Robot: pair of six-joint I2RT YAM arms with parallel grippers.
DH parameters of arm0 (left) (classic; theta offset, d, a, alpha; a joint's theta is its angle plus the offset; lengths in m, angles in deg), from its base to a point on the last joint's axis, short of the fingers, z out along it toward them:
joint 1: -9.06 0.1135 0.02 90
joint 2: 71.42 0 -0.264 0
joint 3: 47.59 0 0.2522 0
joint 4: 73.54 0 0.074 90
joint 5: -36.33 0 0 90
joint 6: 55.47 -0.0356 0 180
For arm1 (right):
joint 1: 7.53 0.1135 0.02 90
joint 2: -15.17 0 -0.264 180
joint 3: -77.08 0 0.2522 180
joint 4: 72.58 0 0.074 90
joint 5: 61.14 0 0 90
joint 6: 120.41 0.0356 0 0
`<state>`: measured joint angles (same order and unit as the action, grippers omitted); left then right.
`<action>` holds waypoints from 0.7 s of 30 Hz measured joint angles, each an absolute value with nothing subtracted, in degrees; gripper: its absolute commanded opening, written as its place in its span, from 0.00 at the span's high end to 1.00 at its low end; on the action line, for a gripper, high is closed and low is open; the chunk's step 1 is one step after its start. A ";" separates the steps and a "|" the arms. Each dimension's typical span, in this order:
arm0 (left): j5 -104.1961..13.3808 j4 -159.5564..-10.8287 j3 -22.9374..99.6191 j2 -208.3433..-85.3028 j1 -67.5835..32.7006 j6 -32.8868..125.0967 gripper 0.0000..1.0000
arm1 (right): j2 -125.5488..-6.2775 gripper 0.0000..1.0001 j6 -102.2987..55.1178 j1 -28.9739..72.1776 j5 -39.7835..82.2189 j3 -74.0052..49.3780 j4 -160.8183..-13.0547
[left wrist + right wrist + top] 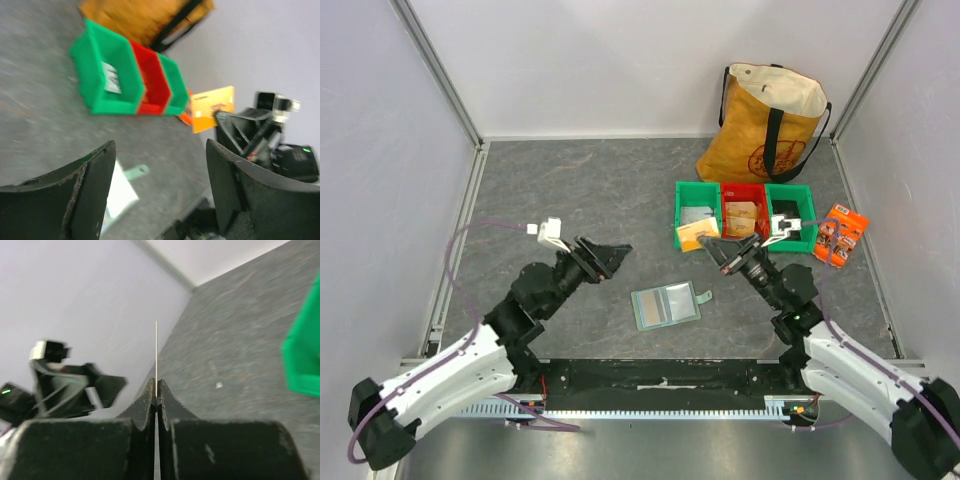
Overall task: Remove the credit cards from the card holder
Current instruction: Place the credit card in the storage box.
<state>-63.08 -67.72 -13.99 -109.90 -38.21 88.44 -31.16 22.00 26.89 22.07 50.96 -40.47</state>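
My R claw (156, 383) pinches a tan-gold card (693, 238); L claw (160, 150) gapes empty. Next, prob: drop card, recheck holder (665, 305) (open on counter (570, 200)).

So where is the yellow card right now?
In the top view the orange-yellow card is pinched in the right gripper, jaws shut, in front of the left green bin and just beyond the open card holder.

One card holder (665, 305), taken as dial centre. One credit card (695, 238) held, at one o'clock. Three bins at one o'clock: green bin (679, 215), red bin (742, 187), green bin (790, 188). One tote bag (770, 130) at one o'clock, one orange packet (842, 234) at two. Two grippers: left gripper (617, 250), right gripper (712, 244).
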 measured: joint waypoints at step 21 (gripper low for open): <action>-55.45 -114.96 4.10 -110.14 -11.61 60.81 0.08 | -52.77 1.00 13.19 -2.77 26.25 36.45 -61.89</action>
<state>-55.45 -114.96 4.10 -110.14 -11.61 60.81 -52.77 13.19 -2.77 26.25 36.45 -61.89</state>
